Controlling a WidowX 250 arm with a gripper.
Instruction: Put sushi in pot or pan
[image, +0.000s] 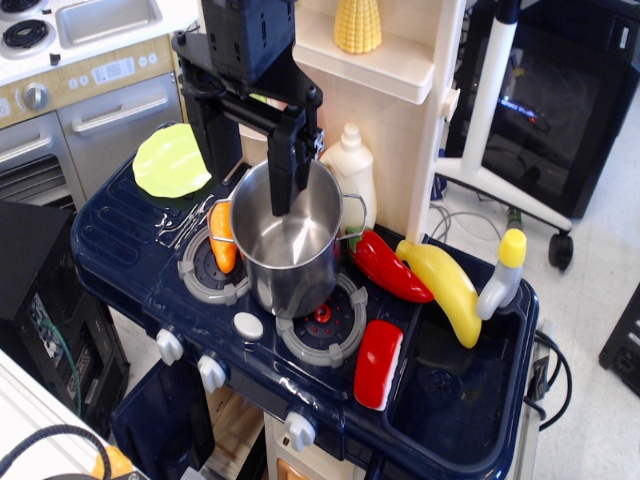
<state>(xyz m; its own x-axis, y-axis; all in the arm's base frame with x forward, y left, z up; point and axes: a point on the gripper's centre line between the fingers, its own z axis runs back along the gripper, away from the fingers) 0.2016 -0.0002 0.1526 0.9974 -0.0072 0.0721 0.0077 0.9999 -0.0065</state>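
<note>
The sushi (378, 364), a glossy red oblong with rounded ends and a white edge along its underside, lies on the dark blue toy stove top (120, 235), just left of the sink basin (450, 400) and beside the front right burner (325, 325). The steel pot (290, 250) stands between the two burners, its inside bare metal. The black gripper (285, 190) hangs over the pot's mouth, one finger dipping below the rim; whether its fingers are spread cannot be told. An orange piece (222, 237) touches the pot's left side. A red chili (388, 265) and yellow banana (445, 290) lie right of it. The sushi sits near the counter's front edge.
</note>
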